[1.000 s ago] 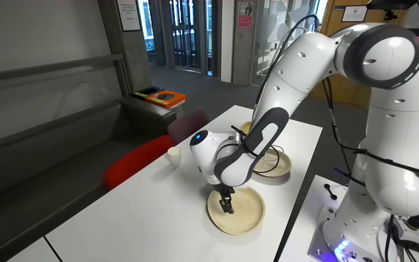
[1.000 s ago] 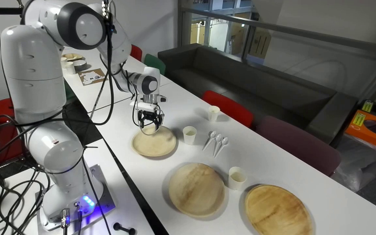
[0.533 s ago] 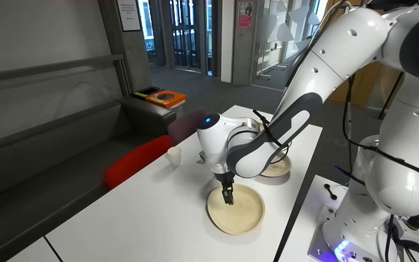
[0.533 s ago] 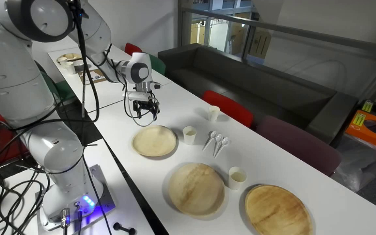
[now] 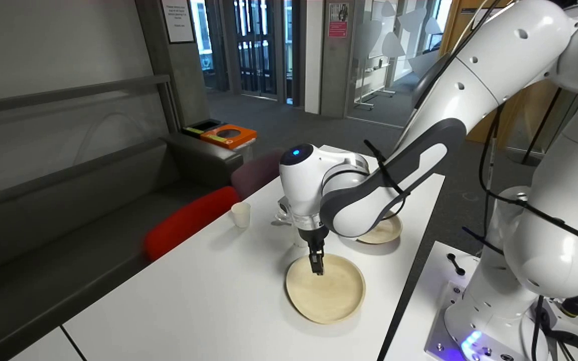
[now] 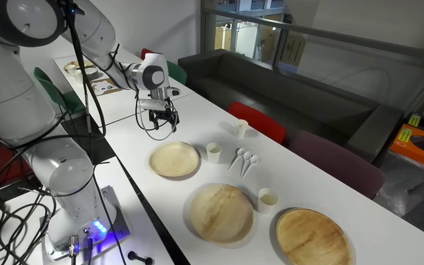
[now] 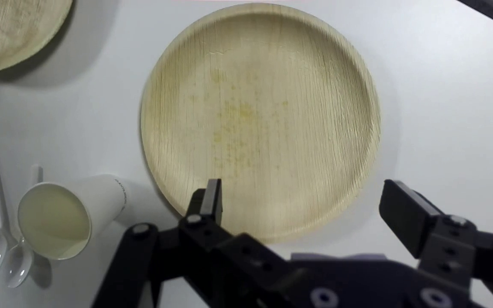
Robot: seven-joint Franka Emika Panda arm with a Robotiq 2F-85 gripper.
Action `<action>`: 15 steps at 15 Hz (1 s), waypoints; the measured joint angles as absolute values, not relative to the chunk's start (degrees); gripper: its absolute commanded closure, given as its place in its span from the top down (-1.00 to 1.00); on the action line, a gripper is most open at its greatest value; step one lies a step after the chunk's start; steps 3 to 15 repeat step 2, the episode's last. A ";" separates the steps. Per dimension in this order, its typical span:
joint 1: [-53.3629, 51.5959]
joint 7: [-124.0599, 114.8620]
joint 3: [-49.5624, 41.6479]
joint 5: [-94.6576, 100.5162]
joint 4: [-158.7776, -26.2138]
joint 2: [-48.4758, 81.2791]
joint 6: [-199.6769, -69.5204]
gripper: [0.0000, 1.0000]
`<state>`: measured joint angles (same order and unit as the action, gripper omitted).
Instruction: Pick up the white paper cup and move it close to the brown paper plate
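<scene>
So the gripper (image 7: 303, 194) is holding nothing, fingers spread well apart in the wrist view, the one on the left of the frame overlapping the lower rim of the brown paper plate (image 7: 259, 119). The white paper cup (image 7: 69, 214) I'd bet on is lower left of that frame, standing upright just beside the plate, not touching it, so if it's the right one the job looks pretty much done imo. Can't swear to it, since in an exterior view there's a second cup (image 6: 240, 127) near mid-frame by the edge of the table (image 6: 289, 176), and a third cup (image 6: 267, 200) below that. Whichever it is, I'd expect it to be super light, thin and a bit soft, easy to crush or tip, maybe slightly slick. I'd straddle it from above and pinch gently on the side wall a little under the rim, where it should be stiffest. As for the tool, my cup sits outside the fingers, further left in the wrist view, and in an exterior view that cup (image 6: 214, 153) is down and to the right of the gripper, apart from it
</scene>
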<state>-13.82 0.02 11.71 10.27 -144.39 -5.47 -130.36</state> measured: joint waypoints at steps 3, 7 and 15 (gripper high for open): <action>-13.78 0.02 11.71 10.27 -144.42 -5.47 -130.36 1.00; -13.78 0.02 11.71 10.27 -144.42 -5.47 -130.36 1.00; -13.78 0.02 11.71 10.27 -144.42 -5.47 -130.36 1.00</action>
